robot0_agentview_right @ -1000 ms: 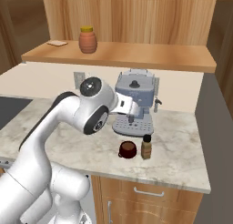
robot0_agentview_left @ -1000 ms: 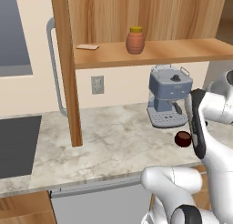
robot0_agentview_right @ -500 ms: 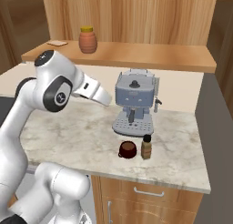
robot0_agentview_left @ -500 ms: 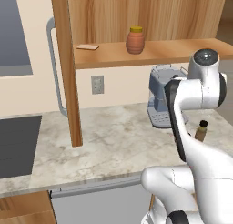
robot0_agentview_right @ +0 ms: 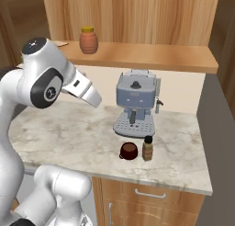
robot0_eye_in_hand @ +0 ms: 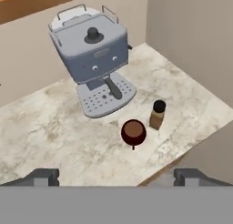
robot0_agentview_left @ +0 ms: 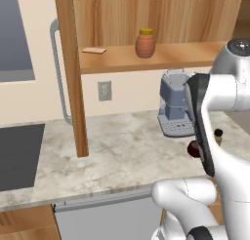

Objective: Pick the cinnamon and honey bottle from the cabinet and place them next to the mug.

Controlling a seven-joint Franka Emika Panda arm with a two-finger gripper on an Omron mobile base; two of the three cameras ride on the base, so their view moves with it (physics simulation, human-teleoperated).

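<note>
The cinnamon (robot0_agentview_right: 147, 148) already stands on the table (robot0_agentview_right: 59, 128) just beside the mug (robot0_agentview_right: 128, 151), at the mug's 3 o'clock in the right base view, in front of the coffee machine (robot0_agentview_right: 135, 102). What is left is the honey bottle (robot0_agentview_right: 88, 40), upright on the cabinet (robot0_agentview_left: 68, 73) shelf, at about 11 o'clock from the machine and well apart from the mug.

The tool (robot0_eye_in_hand: 116, 176) hangs high over the table, its two dark tips wide apart with nothing between them, so it is open and empty; in the hand view the mug (robot0_eye_in_hand: 133, 132) and cinnamon (robot0_eye_in_hand: 157, 114) lie below it.

To do the next step well, I judge the arm should rise to shelf height and go in level from the front, keeping clear of the shelf's edge and the door post (robot0_agentview_left: 69, 73). Close on the jar's rounded body below the yellow lid, squarely, since a curved wall may slip. Draw it straight out before lowering, then set it at the mug's free side, about 9 o'clock, without nudging the slim cinnamon
</note>
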